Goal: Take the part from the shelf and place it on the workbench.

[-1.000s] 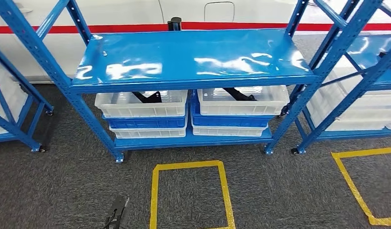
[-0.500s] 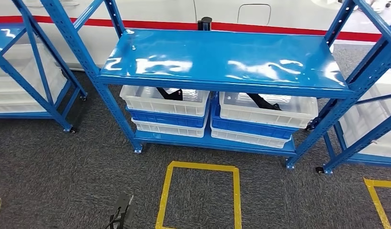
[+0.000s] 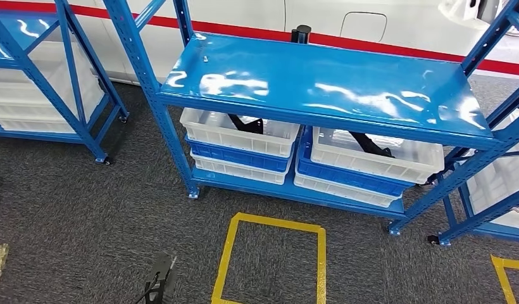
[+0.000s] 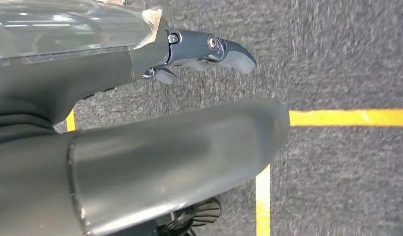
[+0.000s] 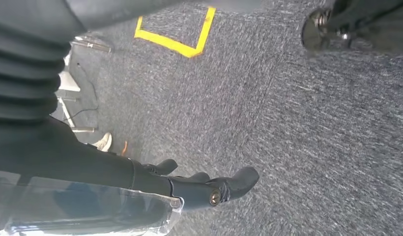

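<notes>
Blue metal shelf rack [image 3: 320, 88] with its shiny top board is our landmark, and it now sits a bit more to the right in our head view than it did a moment ago. Nothing on it moved (our whole view swung, so we think we are turning or stepping).

Under the top board sit two stacks of white and blue plastic bins. In the left white bin [image 3: 241, 132] lies a black bent part [image 3: 244, 123]. In the right white bin [image 3: 371, 155] lies another black part [image 3: 371, 144]. We cannot tell which one the task means.

Below the rack, a yellow tape square [image 3: 273, 259] marks the grey carpet floor [image 3: 86, 221].

Our left hand [image 4: 209, 51] hangs over the carpet near the tape, fingers loosely apart, holding nothing. Our right hand [image 5: 209, 189] hangs the same way, bare of any part.

So we judge the job has barely begun: we are lining up with the rack, and reaching comes next.
</notes>
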Robot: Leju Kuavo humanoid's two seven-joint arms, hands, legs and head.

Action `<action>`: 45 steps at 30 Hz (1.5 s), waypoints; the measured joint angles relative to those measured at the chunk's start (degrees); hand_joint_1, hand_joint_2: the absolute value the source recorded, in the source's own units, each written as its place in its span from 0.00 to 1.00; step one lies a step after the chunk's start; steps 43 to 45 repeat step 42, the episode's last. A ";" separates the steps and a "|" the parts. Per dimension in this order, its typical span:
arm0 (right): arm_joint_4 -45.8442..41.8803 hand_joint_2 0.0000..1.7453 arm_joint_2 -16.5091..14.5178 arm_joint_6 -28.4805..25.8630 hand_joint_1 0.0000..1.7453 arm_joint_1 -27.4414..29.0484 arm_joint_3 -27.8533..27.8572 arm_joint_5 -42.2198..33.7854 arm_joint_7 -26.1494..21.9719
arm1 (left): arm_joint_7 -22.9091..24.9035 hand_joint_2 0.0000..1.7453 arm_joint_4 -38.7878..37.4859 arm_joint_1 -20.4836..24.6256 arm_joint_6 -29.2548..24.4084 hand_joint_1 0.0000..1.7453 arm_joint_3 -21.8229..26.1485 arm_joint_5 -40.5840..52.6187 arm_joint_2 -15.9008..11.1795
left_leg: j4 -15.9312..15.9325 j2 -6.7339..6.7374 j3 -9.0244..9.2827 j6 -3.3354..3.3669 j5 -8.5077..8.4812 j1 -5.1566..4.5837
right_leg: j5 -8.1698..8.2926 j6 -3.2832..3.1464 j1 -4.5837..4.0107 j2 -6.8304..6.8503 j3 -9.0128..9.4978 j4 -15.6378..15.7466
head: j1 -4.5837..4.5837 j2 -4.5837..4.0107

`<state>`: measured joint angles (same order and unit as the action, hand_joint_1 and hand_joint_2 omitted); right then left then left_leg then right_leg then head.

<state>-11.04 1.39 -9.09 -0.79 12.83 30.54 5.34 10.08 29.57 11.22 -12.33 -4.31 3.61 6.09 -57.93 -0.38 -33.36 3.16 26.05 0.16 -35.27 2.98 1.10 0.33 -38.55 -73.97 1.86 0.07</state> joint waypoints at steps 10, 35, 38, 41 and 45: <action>0.00 0.00 -0.01 -0.07 0.00 0.08 0.01 -0.15 -0.20 | -0.08 0.00 0.00 -0.08 0.02 0.00 0.20 0.00 0.09 | -0.39 -1.42 0.37 0.18 0.62 -0.53 | 7.92 0.47 0.13 -0.35 6.77 16.09 | 0.02 0.00; 0.00 0.00 0.07 -0.13 0.00 -0.01 0.61 0.37 -0.22 | -0.50 0.00 -0.28 0.54 0.17 0.00 0.52 1.08 0.41 | 1.14 2.37 1.82 -1.16 0.61 -0.14 | 8.22 2.40 0.59 2.09 5.40 15.15 | -0.91 0.00; 0.00 0.00 0.02 -0.13 0.00 -0.19 0.61 0.49 -0.22 | -0.49 0.00 -0.28 0.76 0.16 0.00 0.68 1.20 0.42 | 0.90 3.47 2.08 -1.96 1.20 -0.35 | 8.87 0.53 0.48 1.75 6.00 16.48 | -0.73 0.00; 0.00 0.00 0.01 -0.13 0.00 -0.14 0.61 0.48 -0.22 | -0.48 0.00 -0.29 0.90 0.15 0.00 0.85 1.20 0.44 | -2.17 2.58 1.06 -2.82 3.64 0.13 | 9.15 -0.76 0.87 0.42 5.96 16.58 | -0.57 0.00; 0.00 0.00 0.01 -0.13 0.00 -0.14 0.61 0.48 -0.22 | -0.48 0.00 -0.29 0.91 0.15 0.00 0.89 1.20 0.44 | -3.19 2.06 0.67 -2.99 4.42 0.23 | 9.19 -0.95 0.97 0.22 5.97 16.60 | -0.52 0.00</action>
